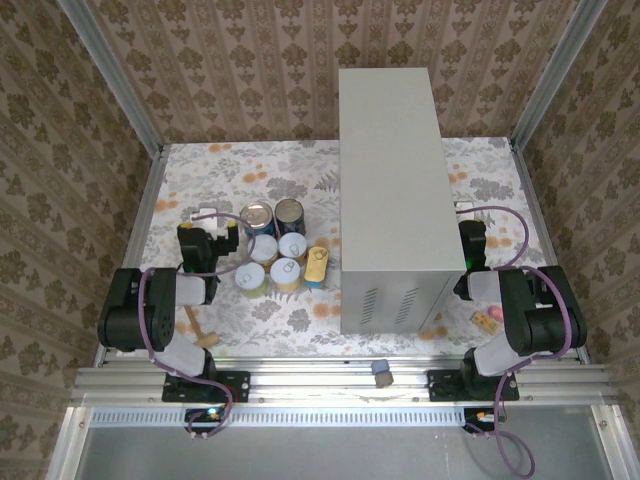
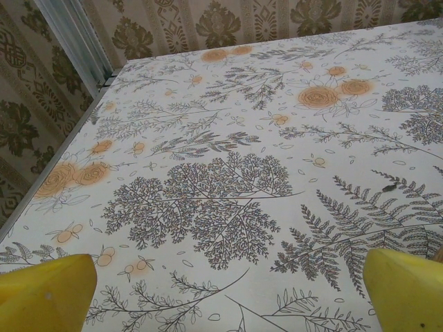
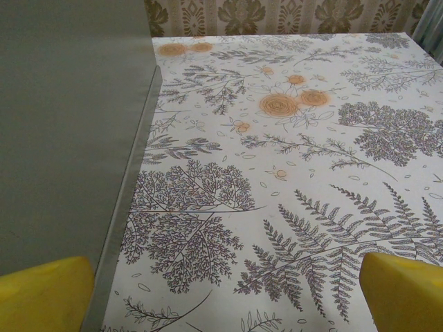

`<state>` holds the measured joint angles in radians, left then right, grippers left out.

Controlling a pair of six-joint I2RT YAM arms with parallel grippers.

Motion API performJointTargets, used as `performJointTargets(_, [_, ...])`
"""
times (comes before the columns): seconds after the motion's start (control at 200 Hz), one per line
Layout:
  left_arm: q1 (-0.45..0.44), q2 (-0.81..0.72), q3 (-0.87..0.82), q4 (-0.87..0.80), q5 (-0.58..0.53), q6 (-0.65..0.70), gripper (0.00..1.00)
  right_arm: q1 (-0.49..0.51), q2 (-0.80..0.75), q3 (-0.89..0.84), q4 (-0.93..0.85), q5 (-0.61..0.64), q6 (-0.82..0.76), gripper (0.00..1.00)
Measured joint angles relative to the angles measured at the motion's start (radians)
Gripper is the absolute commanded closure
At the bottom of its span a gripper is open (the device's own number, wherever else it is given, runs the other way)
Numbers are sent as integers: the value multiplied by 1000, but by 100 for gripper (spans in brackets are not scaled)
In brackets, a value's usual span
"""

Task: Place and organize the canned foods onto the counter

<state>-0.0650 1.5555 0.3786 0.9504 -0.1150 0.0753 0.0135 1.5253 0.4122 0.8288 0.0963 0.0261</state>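
The cans [image 1: 276, 250] stand clustered just right of the left gripper [image 2: 225, 294] — nearer than the right gripper [image 3: 225, 294], both spread wide and empty — with the tall counter [image 1: 395, 170] on their other side.

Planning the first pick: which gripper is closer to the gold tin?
Left. The left gripper sits left of the gold tin, past the round cans; the right gripper is beyond the counter on its right.

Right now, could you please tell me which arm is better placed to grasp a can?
Left: the open left tool sits beside the cans, while the counter stands between them and the right tool.
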Motion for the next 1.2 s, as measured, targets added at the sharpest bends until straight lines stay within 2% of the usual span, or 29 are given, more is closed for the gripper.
performJointTargets(0.965, [16,0,0,-25,24,0,0,0,0,0,0,0,0,0])
performJointTargets(1.2, [16,-92,42,-177,-14,-2,0,0,0,0,0,0,0,0])
